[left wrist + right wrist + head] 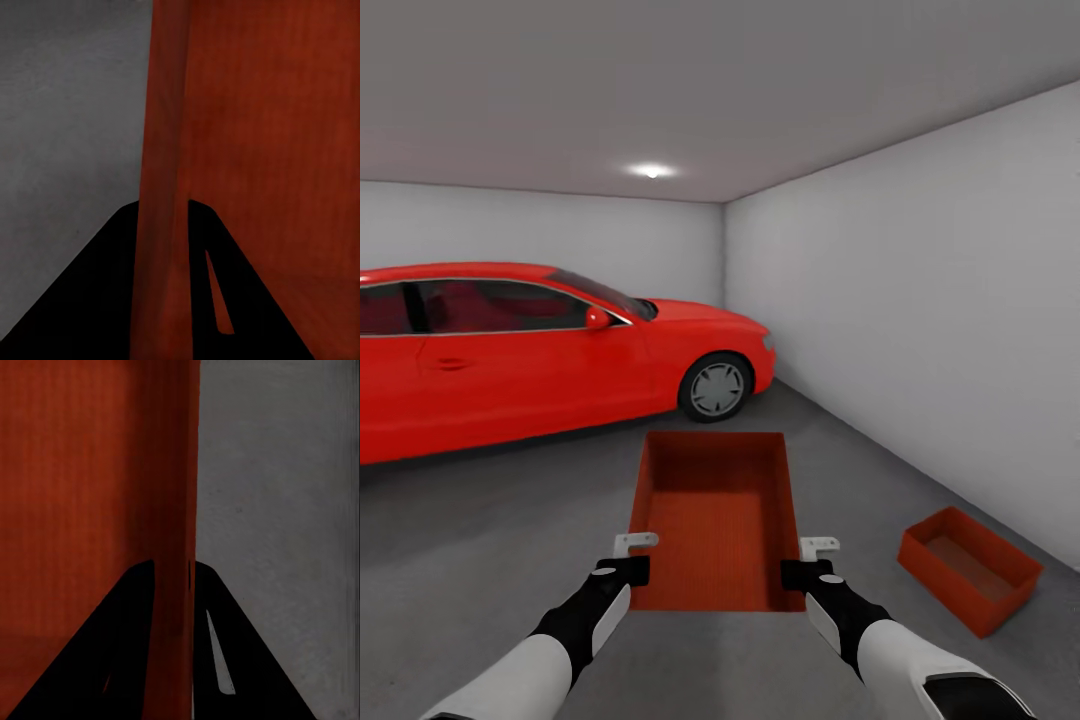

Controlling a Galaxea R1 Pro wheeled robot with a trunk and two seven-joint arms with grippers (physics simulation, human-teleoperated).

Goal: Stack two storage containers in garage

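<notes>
Container (720, 520) clamped by both claws — head view adds car (510, 345).

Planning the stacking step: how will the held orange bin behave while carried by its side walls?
The held bin looks empty, so probably light. Its thin walls, pinched by the left gripper and right gripper, may flex. Gripped at the near end, it may sag forward.

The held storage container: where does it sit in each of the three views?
Head view: held container at lower centre, between left claw and right claw.
Left wrist view: its side wall between the claw's fingers.
Right wrist view: its wall, likewise pinched.
Shared landmark: grey concrete floor.
</notes>
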